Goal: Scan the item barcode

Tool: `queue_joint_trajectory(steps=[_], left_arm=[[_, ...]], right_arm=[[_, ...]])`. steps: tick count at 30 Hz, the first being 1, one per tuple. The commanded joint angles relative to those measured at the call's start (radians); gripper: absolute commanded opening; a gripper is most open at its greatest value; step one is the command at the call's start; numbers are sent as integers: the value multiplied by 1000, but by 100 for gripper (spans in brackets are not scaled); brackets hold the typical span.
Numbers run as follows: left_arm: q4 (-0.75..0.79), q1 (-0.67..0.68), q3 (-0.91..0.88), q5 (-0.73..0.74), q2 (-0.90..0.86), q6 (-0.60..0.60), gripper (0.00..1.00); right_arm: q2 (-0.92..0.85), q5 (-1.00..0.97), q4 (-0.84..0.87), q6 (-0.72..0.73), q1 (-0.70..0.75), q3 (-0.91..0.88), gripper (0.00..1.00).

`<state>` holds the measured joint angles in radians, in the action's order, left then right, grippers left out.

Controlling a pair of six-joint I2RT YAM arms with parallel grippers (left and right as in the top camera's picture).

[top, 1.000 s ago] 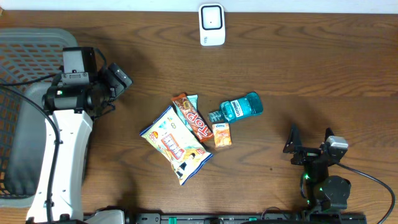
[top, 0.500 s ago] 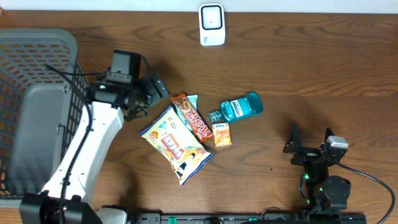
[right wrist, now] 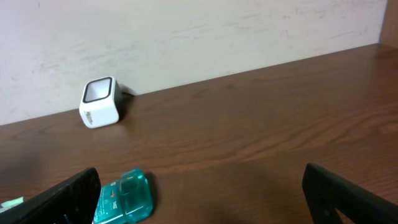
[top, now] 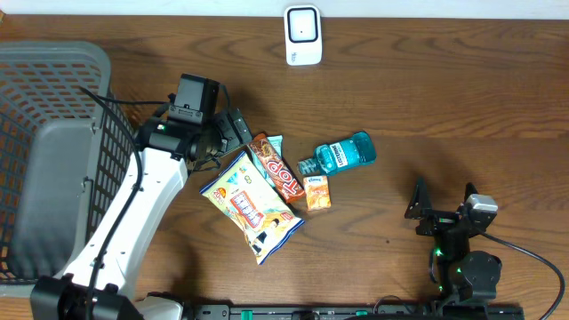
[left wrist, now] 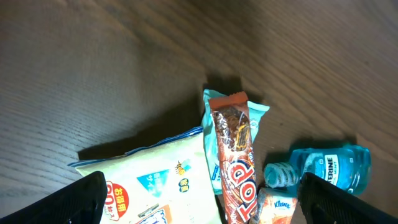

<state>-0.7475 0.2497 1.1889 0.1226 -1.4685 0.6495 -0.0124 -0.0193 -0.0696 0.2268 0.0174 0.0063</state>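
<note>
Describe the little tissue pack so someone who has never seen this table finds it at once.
Look at the pile of goods in the middle of the wooden table. In the overhead view, the tissue pack lies just below the blue mouthwash bottle, beside the brown snack bar. It is the smallest item, squarish and orange.

tbl [top: 444, 107] wood | on it: scanner [top: 302, 34]; basket [top: 53, 62]; snack bag [top: 251, 206]; Top bar [top: 276, 169]; mouthwash btl [top: 345, 153]; tissue pk [top: 317, 192]
</note>
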Motion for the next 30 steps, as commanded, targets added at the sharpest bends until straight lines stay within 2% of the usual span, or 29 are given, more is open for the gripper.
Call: queue_joint_trajectory(steps=[1, 14, 22, 26, 30], left_arm=[[3, 0, 19, -22, 66, -71, 98], [-25, 0, 33, -34, 407, -77, 98], [-88, 0, 33, -192, 584, -77, 98], [-127, 0, 33, -275, 621, -77, 98], [-135, -1, 33, -293, 640, -77, 98]], right_arm=[[6, -5, -3, 1, 2, -1, 99], [6, -5, -3, 1, 2, -1, 99], [6, -5, -3, 1, 2, -1, 99], [6, -5, -3, 1, 2, -1, 99], [6, -5, -3, 1, 2, -1, 99]])
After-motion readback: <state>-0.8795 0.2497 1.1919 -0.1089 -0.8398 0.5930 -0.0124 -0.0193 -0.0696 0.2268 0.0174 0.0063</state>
